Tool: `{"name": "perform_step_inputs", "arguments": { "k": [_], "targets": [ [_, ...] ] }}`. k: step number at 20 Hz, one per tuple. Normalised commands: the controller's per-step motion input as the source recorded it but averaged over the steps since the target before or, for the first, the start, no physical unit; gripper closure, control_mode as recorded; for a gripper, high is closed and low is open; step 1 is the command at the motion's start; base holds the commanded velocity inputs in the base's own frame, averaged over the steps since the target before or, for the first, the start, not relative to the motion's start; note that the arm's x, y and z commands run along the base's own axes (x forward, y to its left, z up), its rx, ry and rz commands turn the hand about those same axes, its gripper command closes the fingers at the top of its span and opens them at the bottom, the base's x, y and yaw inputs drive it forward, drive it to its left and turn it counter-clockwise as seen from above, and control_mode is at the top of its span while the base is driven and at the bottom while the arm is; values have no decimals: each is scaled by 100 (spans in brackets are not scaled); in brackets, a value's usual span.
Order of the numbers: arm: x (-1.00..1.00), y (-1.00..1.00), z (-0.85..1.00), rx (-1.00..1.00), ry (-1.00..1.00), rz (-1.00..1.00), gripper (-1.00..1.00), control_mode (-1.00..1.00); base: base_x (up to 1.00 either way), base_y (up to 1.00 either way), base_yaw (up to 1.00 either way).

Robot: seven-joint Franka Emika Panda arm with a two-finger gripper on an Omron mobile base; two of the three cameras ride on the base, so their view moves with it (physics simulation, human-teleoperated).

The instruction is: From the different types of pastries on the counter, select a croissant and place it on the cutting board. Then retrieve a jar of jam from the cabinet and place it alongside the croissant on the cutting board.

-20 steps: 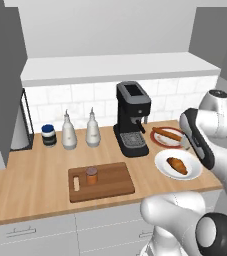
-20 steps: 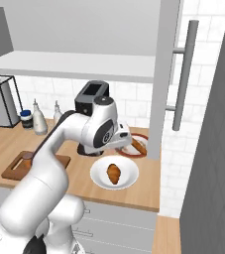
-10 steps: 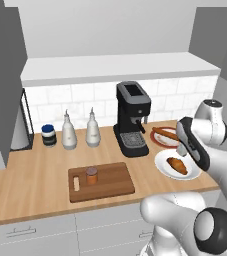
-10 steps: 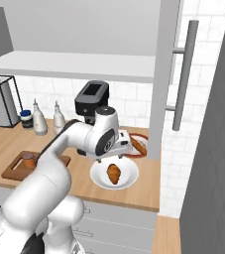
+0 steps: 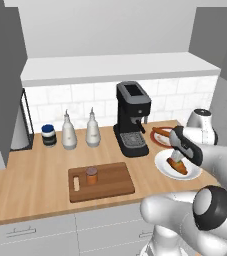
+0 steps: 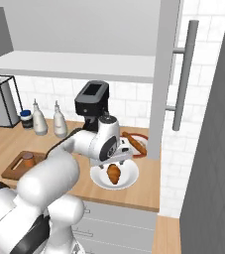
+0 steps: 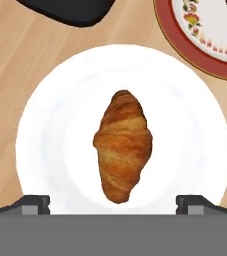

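Hand view looks straight down on the croissant (image 7: 123, 145), which lies lengthwise in the middle of a white plate (image 7: 45, 130) on the light-wood counter (image 7: 15, 65); the gripper (image 7: 113, 204) has its two dark fingertips at about 7 and 5 o'clock, spread wide to either side of the roll, touching nothing and holding nothing. At 1 o'clock a red-rimmed patterned plate (image 7: 185, 30) sits just beside the white one, and at 11 o'clock a corner of the black coffee machine (image 7: 70, 10) shows. Left base view has the gripper (image 5: 177, 159) hovering over the croissant (image 5: 178, 165), with the dark cutting board (image 5: 110, 181) well apart at 9 o'clock, carrying the small orange-brown jar of jam (image 5: 91, 175) upright near its slot handle
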Motion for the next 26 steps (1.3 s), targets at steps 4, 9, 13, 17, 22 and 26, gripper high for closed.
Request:
{"name": "perform_step_inputs", "arguments": {
  "k": [4,9,13,17,22,26],
  "targets": [
    [25,-22,-3,3,11,1,-100,-100,0,0,0],
    [1,0,-19,0,2,1,-100,-100,0,0,0],
    [2,0,-20,3,1,0,-100,-100,0,0,0],
    [0,0,-13,5,1,0,-100,-100,0,0,0],
    [0,4,-23,5,1,0,-100,-100,0,0,0],
    [0,15,-19,3,1,0,-100,-100,0,0,0]
  ]
}}
